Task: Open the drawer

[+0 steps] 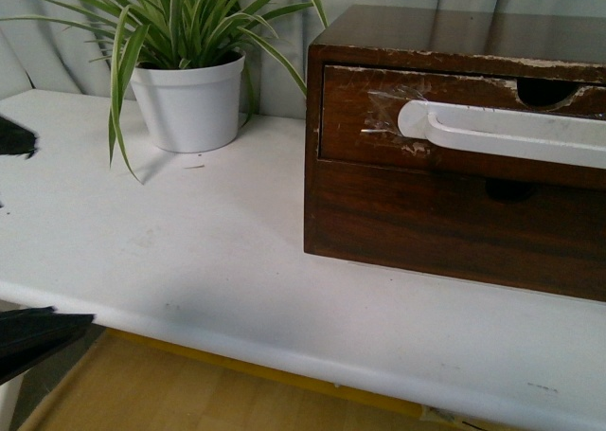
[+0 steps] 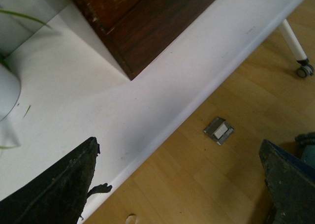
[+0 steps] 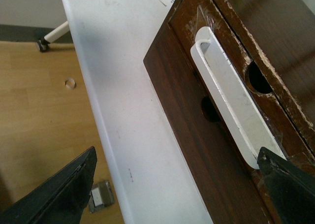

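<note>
The drawer [image 1: 360,118] is the upper front of a dark brown wooden cabinet, with a chipped pale edge, a half-round notch and a long white loop handle [image 1: 511,133] taped on. It looks shut. In the right wrist view the drawer [image 3: 229,44] and its handle [image 3: 231,96] run diagonally. My right gripper [image 3: 177,155] is open, with one finger next to the handle's near end and the other over the floor. My left gripper [image 1: 62,232] is open at the table's front left edge, far from the drawer; it also shows in the left wrist view [image 2: 178,145].
A plain dark drawer front [image 1: 426,223] sits below the handled one. A white pot [image 1: 189,104] with a striped plant stands at the back left of the white table [image 1: 189,251]. A metal floor box [image 2: 219,130] and a castered table leg [image 2: 295,47] are on the wooden floor.
</note>
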Controlling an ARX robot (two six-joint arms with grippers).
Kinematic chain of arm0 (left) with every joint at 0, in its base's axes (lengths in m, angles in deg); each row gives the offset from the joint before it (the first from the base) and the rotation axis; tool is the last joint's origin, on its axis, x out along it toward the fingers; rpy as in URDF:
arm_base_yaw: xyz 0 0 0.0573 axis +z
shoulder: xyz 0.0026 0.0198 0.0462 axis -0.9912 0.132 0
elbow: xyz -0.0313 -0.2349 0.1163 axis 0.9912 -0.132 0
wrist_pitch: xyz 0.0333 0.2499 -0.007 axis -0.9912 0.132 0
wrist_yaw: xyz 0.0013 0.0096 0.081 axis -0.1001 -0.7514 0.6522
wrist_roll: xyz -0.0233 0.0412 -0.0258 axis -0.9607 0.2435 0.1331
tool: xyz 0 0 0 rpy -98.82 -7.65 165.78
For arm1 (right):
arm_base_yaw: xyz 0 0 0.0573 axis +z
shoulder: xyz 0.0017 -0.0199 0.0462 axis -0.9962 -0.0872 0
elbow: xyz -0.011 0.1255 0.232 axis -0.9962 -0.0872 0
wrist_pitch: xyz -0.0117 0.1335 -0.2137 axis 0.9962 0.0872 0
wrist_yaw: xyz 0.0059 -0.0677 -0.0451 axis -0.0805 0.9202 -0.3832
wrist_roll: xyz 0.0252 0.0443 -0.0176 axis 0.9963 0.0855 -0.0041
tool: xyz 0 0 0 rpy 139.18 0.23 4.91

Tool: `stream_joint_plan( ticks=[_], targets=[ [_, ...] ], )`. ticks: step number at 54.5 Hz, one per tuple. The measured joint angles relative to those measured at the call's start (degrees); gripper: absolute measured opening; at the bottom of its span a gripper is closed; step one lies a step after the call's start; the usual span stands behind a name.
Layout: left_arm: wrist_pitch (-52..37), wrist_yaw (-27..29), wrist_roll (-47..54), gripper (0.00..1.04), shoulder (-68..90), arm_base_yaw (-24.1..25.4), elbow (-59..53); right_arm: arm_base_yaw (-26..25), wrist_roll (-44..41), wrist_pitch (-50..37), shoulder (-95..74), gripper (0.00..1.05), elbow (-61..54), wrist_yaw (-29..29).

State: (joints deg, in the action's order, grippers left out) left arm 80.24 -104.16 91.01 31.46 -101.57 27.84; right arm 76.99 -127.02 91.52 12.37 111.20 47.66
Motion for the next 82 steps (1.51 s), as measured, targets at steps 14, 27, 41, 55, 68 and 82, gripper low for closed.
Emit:
stream_joint_plan(
  ticks=[14,27,41,55,68,82],
  targets=[
    [6.21,-1.95,5.68,0.99,13.07,-5.55,13.64,2.27,-7.61,1.44,-6.84,0.96,3.63,3.3],
    [7.15,-2.56,7.02,0.99,22.23,-9.27,23.15,3.1,-13.11,1.84,-12.35,0.96,6.34,7.17],
    [8.68,-2.36,8.17,0.99,30.32,-12.31,30.93,0.94,-16.63,2.93,-17.66,0.96,10.67,8.39],
    [8.9,-2.75,8.41,0.99,35.76,-13.7,36.26,-1.16,-18.86,2.58,-21.42,0.96,12.33,9.68],
    [11.28,-2.62,9.94,0.99,41.77,-14.93,42.18,-4.02,-20.39,3.67,-23.45,0.96,14.03,8.41],
    [13.81,-2.45,11.5,0.99,47.39,-15.41,47.95,-6.78,-23.3,7.04,-24.41,0.96,15.82,6.34]
  ],
)
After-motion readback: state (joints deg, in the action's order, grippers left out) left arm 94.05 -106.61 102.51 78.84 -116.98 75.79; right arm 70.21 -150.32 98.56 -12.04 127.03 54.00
